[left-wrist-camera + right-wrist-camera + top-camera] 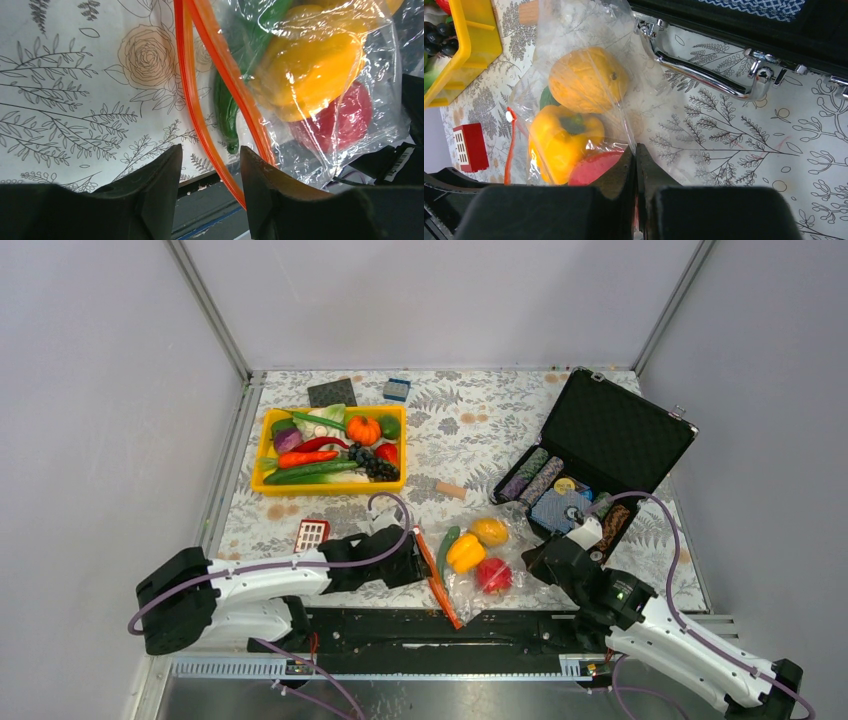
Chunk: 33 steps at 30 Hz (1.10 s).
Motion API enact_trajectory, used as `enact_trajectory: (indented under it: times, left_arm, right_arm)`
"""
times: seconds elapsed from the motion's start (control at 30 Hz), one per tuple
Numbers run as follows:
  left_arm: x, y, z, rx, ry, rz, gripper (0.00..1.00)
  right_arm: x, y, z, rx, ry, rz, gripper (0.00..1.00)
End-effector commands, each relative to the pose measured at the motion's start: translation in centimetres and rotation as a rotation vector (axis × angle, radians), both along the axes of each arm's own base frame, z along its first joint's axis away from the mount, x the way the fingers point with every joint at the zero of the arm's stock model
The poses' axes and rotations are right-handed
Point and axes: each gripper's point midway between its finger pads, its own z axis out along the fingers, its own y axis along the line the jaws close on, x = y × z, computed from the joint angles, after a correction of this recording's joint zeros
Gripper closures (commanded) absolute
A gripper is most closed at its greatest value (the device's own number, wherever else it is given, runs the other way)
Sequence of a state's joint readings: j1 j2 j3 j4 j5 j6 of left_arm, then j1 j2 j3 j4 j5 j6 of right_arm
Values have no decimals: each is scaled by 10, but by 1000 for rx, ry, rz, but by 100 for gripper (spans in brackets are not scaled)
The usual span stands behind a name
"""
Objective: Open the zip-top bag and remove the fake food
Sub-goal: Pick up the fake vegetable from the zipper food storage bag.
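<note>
The zip-top bag [510, 550] lies at the table's front centre, its red-orange zip strip [436, 578] on the left side. Inside are a yellow bell pepper [465, 552], a yellow-orange round fruit [490, 531], a red apple [493, 575] and a green chili [447, 544]. My left gripper [413, 558] is open. In the left wrist view [210, 160] the strip's two lips are parted, and one lip [186, 90] runs between the fingers. My right gripper [541, 562] is shut on the bag's clear plastic [589, 30] beside the apple [591, 169], on the side away from the strip.
A yellow bin [262, 455] of other fake food stands at the back left. An open black case [610, 435] with chip rolls is at the right, its chrome handle [704, 75] close to the bag. A red block [311, 533] and a small wooden piece [451, 490] lie nearby.
</note>
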<state>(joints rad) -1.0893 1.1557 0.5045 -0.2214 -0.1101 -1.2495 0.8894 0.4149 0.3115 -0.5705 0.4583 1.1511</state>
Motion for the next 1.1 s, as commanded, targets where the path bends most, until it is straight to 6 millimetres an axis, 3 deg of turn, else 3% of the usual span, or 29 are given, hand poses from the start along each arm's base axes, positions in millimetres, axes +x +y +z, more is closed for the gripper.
enact_trajectory:
  times: [0.0,0.27,0.53,1.07]
  left_arm:
    - [8,-26,22,-86,-46,-5,53]
    - [13,-40,34,-112,-89,-24,54]
    - [17,-52,29,-84,-97,-58,60]
    - [33,-38,9,130,-154,-59,65]
  right_arm:
    - [0,1,-1,22,2,-14,100]
    - [-2,2,-5,26,16,-13,100]
    - [-2,2,-6,31,18,-15,100]
    - [-3,4,-8,40,25,-12,100]
